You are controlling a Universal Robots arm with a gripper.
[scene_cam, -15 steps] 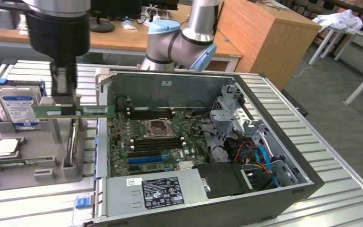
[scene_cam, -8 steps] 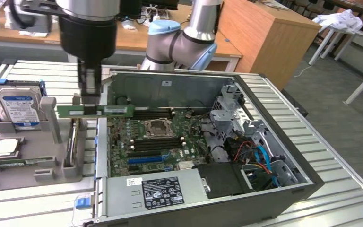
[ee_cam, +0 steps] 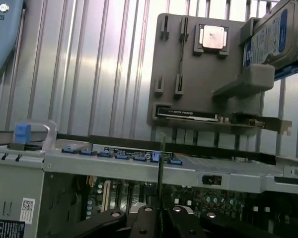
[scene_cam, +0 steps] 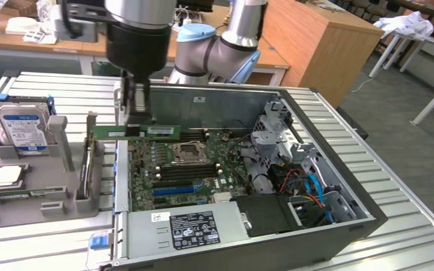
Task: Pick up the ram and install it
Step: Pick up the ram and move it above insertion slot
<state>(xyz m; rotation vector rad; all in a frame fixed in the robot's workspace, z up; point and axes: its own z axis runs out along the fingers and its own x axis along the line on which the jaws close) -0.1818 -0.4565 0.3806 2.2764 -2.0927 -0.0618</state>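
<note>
Everything is placed against the open computer case (scene_cam: pixel 202 104), going from the exterior view's left to its right.

Well outside the case on that left side, a gray parts tray (scene_cam: pixel 51 186) holds a hard drive (scene_cam: pixel 21 127) standing upright.

At the case's left wall, the gripper (scene_cam: pixel 137 125) hangs from above with its fingers (scene_cam: pixel 131 104) closed on the ram (scene_cam: pixel 156 131). The stick is clear of the tray and in the air. Part of it overhangs the case's left wall and the rest is over the case's interior, near the back wall. It is held on edge, with its long axis running level across the exterior view. The fingers grip it at about its middle, and one free end reaches into the case.

In the wrist view the ram (ee_cam: pixel 161 158) appears as a thin edge rising between the dark fingers (ee_cam: pixel 139 220), which pinch its flat faces.

Further into the case lies the motherboard (scene_cam: pixel 145 169). Some of its dark memory slots (scene_cam: pixel 187 172) sit below the held stick, on the far side of the processor socket (scene_cam: pixel 189 152). The slots seem to run roughly parallel to the stick, so I judge that the ram is offset toward the back-left corner of the case rather than turned.

At the case's near wall sits the power supply (scene_cam: pixel 190 228).
</note>
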